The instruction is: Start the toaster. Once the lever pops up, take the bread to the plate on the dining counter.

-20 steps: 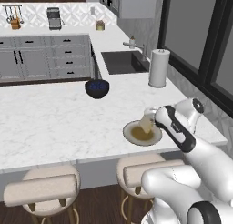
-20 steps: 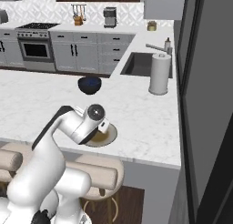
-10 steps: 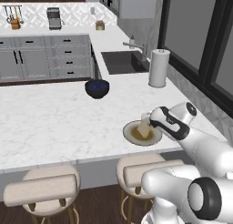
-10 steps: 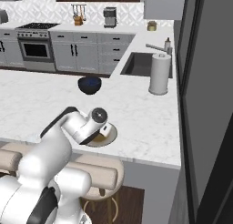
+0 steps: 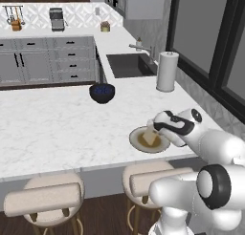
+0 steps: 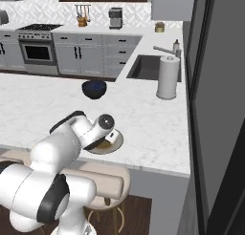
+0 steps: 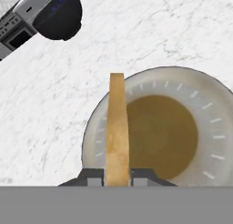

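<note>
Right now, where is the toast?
The bread is pinched edge-up in the gripper, right over the plate near the dining counter's front edge, with the dark blue bowl farther back.

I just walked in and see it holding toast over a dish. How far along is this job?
Nearly finished. Done: the bread has been carried to the dining counter. In hand: the gripper is shut on the bread, holding it edge-on above the plate. Left: lower it, let go, and pull the arm away.
</note>
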